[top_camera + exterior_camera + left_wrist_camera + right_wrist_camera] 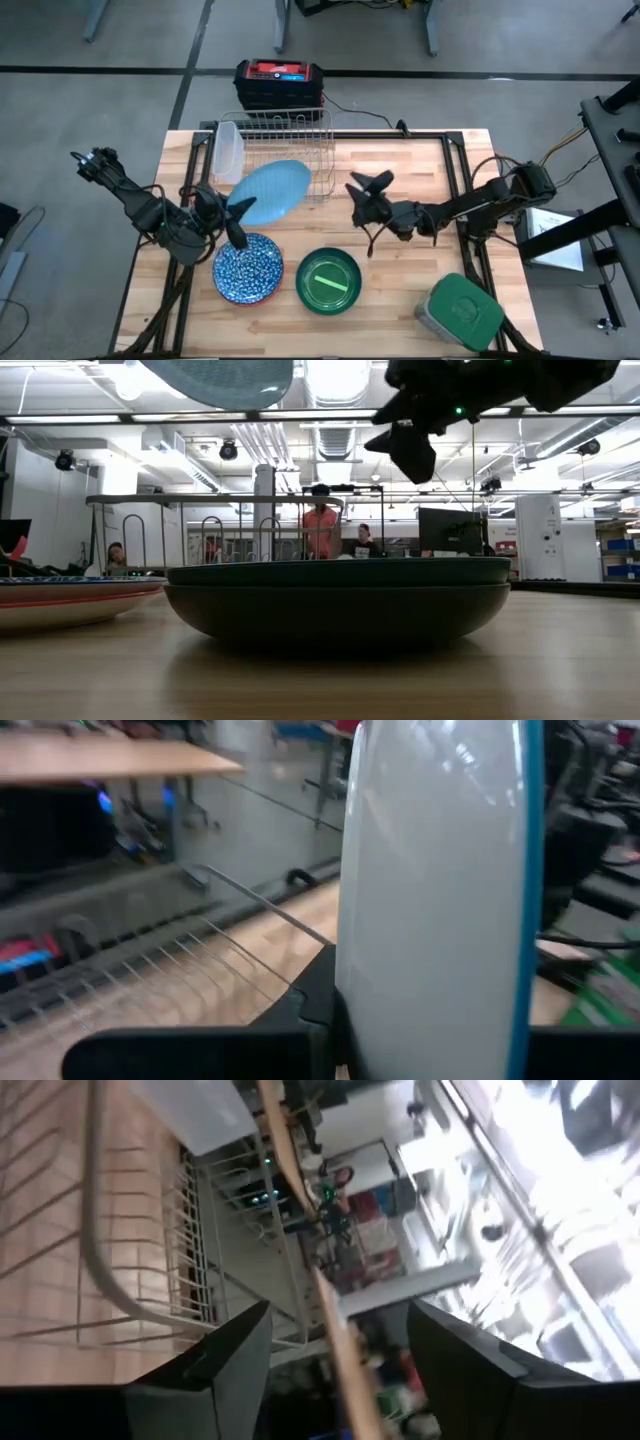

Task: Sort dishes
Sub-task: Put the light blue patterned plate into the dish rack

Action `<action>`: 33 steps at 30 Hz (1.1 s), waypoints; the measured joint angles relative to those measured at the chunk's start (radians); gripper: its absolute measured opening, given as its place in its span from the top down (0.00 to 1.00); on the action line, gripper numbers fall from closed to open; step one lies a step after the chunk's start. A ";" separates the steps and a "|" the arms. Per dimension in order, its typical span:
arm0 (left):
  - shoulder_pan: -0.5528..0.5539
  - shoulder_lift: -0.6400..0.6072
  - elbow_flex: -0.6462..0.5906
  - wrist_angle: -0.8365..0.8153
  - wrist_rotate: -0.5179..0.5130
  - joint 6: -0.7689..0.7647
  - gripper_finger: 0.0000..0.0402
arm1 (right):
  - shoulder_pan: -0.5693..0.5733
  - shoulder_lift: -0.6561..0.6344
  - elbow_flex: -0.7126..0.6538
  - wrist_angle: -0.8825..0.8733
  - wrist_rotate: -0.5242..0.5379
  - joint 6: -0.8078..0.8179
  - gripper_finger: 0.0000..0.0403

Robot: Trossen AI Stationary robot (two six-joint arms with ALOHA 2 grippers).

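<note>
- Near the left side of the worktop, your left gripper pinches the light blue plate by its rim; the plate hangs tilted above the wood, its far part reaching over the near edge of the wire rack.
- Judged step: seating this plate in the rack. Turn it closer to upright and line its edge up with a gap between the wires before lowering.
- Keep the pinch firm until the rim rests between wires; a glazed plate held only at the rim will likely swing or slip if you ease off too soon.
- Mind the clear plastic container standing at the rack's left end; pick a slot apart from it.
- Right gripper hovers mid-worktop, just right of the rack, fingers spread and holding nothing. Keep it out of the plate's path.
- At the front edge, the blue speckled plate and the green bowl wait side by side, not touching.
</note>
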 joint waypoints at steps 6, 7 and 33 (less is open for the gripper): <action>0.001 -0.010 0.000 -0.042 -0.236 0.039 0.94 | -0.040 -0.110 -0.025 -0.018 0.004 0.263 0.51; 0.001 -0.008 0.000 -0.041 -0.274 0.061 0.94 | -0.043 -0.128 -0.027 -0.044 -0.001 0.325 0.52; 0.082 0.016 -0.004 -0.065 -0.181 0.389 0.94 | -0.080 -0.223 -0.017 -0.299 -0.034 0.560 0.58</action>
